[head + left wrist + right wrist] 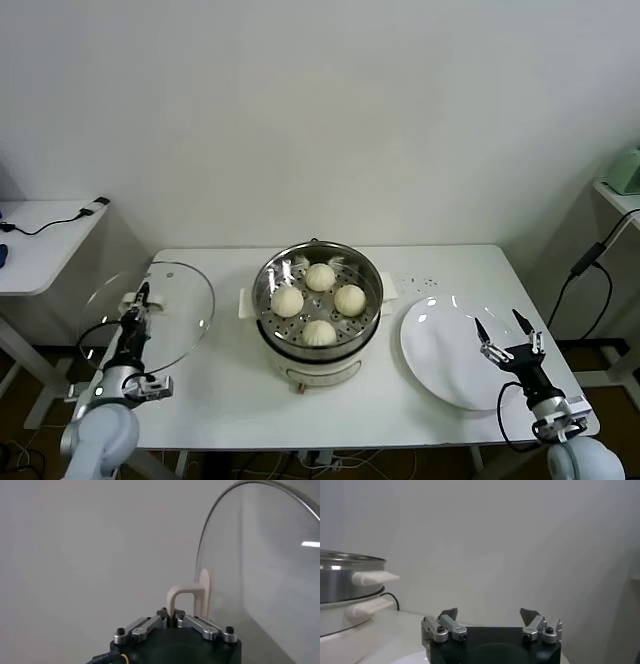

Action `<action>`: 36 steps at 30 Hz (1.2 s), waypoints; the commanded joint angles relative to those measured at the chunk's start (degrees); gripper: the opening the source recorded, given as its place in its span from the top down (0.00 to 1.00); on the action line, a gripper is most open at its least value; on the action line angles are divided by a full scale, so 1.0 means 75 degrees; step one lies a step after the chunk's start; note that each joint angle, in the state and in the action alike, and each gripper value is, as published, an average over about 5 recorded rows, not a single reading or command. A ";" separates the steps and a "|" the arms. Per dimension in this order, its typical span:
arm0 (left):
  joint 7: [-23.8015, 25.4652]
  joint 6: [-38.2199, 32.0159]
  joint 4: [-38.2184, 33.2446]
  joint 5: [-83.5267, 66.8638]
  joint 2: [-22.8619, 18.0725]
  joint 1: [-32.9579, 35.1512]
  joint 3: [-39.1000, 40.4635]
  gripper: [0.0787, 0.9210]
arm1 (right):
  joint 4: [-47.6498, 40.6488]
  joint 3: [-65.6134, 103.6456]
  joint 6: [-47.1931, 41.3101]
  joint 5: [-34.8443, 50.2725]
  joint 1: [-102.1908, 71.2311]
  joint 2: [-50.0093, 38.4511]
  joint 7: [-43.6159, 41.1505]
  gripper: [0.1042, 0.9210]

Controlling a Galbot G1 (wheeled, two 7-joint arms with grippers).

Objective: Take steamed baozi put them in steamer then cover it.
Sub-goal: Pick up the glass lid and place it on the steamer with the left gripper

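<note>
Several cream-white steamed baozi [319,300] sit on the perforated tray inside the shiny steamer [272,320], which stands uncovered at the table's middle. The cover [185,310], a clear glass lid with a metal rim, is at the table's left end, tilted up on edge. My left gripper [142,297] is shut on the cover's white handle [181,596], the pale bar pinched between its jaws. My right gripper [505,329] hovers open over the white plate [440,345] at the right, with nothing between its fingers. The steamer's side and its white lug [372,578] show in the right wrist view.
A small side table [40,240] with a cable stands at the far left. Another cable [585,265] hangs at the right past the table's edge. Bare tabletop lies in front of the steamer.
</note>
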 commanded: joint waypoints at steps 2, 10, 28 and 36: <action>0.0582 0.2126 -0.2947 -0.0746 0.1217 0.0595 0.1006 0.91 | -0.0078 0.0009 0.0008 -0.0060 0.0078 -0.0042 0.0004 0.12; 0.1637 0.4016 -0.3448 -0.0326 0.2011 -0.0727 0.3725 0.91 | -0.0197 -0.0061 0.0026 -0.0233 0.0219 -0.0043 0.0017 0.12; 0.3168 0.4981 -0.1367 0.1160 -0.0319 -0.3583 0.6644 0.91 | -0.0539 0.0183 0.0197 -0.0399 0.0245 0.0030 -0.0029 0.12; 0.3063 0.4981 -0.0496 0.1339 -0.1319 -0.3737 0.6814 0.91 | -0.0533 0.0372 0.0260 -0.0392 0.0124 0.0013 -0.0082 0.12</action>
